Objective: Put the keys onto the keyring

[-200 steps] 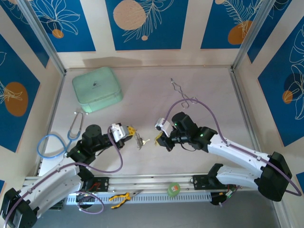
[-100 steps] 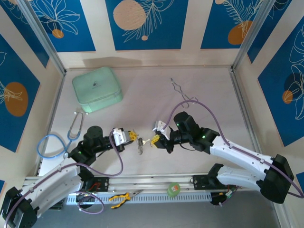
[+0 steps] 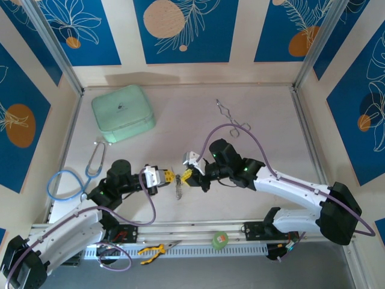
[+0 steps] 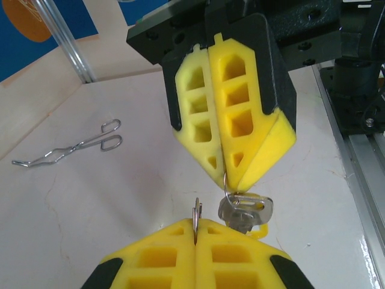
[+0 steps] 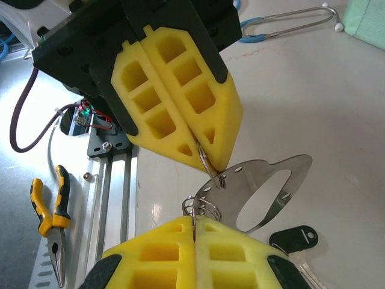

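My left gripper (image 3: 170, 176) and right gripper (image 3: 187, 174) meet tip to tip above the table's near middle, both shut. In the left wrist view my left gripper (image 4: 196, 221) pinches a thin metal ring edge-on. The right gripper (image 4: 224, 174) opposite it nips a wire ring from which a silver key piece (image 4: 243, 211) and a yellow bit (image 4: 260, 232) hang. In the right wrist view my right gripper (image 5: 194, 220) clamps a small coiled split ring (image 5: 201, 208). The left gripper (image 5: 201, 147) holds a wire threaded through the flat silvery keyring loop (image 5: 289, 174). A black key head (image 5: 293, 238) lies below it.
A mint case (image 3: 123, 112) stands at the back left and a blue-tubed stethoscope (image 3: 72, 177) lies at the left edge. Silver forceps (image 3: 231, 115) lie at the back right. Yellow pliers (image 3: 153, 248) and a green tape roll (image 3: 220, 239) rest on the front rail.
The right gripper has swung left and the left gripper has edged toward the front, closing the gap between them. The hanging keys now dangle right under the two touching tips.
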Controlling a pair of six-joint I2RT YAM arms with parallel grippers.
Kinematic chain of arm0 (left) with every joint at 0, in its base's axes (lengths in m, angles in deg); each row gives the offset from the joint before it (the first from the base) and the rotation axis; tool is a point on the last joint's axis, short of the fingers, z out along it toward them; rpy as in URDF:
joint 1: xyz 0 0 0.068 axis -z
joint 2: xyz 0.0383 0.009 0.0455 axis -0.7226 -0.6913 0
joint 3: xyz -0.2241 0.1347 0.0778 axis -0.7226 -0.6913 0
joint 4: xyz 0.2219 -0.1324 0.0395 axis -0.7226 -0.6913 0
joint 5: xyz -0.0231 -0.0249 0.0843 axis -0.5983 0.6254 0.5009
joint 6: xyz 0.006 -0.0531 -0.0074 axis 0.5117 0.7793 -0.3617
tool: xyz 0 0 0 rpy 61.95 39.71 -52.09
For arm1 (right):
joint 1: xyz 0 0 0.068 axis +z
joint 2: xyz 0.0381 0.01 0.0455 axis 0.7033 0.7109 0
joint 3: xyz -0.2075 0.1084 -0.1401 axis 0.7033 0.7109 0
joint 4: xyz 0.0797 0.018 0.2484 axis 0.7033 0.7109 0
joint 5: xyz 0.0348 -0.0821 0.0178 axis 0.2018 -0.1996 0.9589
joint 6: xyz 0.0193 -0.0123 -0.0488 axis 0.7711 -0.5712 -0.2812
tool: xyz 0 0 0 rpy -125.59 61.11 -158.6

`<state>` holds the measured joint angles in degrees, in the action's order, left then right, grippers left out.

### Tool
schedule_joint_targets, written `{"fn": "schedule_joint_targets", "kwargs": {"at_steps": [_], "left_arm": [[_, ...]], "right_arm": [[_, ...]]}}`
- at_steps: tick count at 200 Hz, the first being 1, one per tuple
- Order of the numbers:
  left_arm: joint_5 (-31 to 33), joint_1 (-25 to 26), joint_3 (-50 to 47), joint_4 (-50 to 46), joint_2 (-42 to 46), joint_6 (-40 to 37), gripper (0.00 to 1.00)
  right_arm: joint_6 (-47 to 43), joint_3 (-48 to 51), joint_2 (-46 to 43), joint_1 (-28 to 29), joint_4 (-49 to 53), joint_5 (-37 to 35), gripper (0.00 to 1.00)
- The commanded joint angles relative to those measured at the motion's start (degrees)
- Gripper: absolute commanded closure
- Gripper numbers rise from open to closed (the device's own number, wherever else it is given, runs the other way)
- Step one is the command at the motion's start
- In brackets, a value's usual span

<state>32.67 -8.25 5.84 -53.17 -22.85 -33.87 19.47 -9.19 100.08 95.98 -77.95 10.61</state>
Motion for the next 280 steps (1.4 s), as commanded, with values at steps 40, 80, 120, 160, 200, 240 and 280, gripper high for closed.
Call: {"fn": "schedule_joint_targets", "kwargs": {"at_steps": [40,80,120,160,200,240,280], "left_arm": [[-2.03,0.49,-0.05,2.16,0.03,-1.61,1.00],[-2.12,0.56,-0.05,2.29,0.04,-1.60,1.00],[-2.15,0.61,-0.05,2.29,0.00,-1.58,1.00],[-1.29,0.56,-0.66,3.68,1.14,-1.92,1.00],[-1.01,0.57,-0.95,3.99,1.93,-2.75,1.00],[-1.11,0.66,-1.10,4.65,2.20,-2.99,1.00],[-0.92,0.65,-1.19,5.43,2.19,-2.20,1.00]], "right_arm": [[1.41,-2.11,1.27,0.44,-3.66,-0.33,1.00],[1.98,-2.22,1.93,0.46,-4.64,-0.92,1.00],[2.91,-2.21,2.46,0.37,-5.14,-2.16,1.00],[7.67,-1.52,2.64,-1.04,-5.18,-4.71,1.00],[10.40,-1.80,3.41,-1.87,-5.35,-3.66,1.00],[12.25,-2.42,4.78,-2.59,-5.22,-1.25,1.00],[12.47,-3.03,4.36,-3.28,-3.64,-1.12,0.73]]}}
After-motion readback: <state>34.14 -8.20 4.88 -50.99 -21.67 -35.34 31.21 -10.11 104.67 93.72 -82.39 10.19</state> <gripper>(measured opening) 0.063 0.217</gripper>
